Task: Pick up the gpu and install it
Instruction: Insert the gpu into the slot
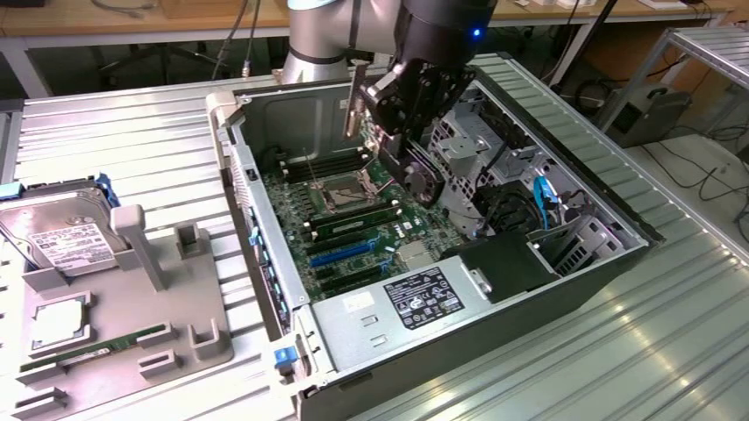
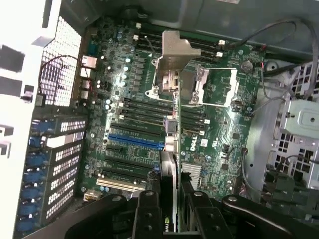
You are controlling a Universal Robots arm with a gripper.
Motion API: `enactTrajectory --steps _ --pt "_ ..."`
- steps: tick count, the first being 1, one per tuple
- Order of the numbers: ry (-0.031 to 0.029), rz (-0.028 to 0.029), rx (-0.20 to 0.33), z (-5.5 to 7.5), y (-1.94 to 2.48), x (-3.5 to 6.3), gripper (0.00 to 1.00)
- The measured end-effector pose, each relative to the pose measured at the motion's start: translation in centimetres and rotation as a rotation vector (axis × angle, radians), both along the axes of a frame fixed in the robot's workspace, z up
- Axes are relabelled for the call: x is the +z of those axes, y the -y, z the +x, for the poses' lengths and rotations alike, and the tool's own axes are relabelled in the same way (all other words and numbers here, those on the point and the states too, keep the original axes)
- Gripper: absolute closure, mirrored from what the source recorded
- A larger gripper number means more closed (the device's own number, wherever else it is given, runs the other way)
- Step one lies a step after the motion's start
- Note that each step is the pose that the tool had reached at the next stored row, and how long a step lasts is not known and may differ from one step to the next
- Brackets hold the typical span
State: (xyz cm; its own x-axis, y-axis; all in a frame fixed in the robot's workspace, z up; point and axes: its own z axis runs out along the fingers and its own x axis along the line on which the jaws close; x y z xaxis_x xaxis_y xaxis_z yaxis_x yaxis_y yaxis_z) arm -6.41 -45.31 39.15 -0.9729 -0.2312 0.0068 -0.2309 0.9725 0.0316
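Over the far part of the open computer case, the gripper holds the gpu, which looks clear of the motherboard. Jaws are clamped narrow on the card's flat faces, with the silver bracket at the end away from them. The blue slot lies nearer and toward the exterior view's left of the card. The card's long axis seems crosswise to it. The exterior view gives the height off the board. The wrist view gives the card edge-on against the slots.
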Motion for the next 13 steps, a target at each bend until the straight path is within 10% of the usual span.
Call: enactTrajectory --steps 13 --pt "0.0073 0.0002 0.277 0.00 0.00 -0.41 0.74"
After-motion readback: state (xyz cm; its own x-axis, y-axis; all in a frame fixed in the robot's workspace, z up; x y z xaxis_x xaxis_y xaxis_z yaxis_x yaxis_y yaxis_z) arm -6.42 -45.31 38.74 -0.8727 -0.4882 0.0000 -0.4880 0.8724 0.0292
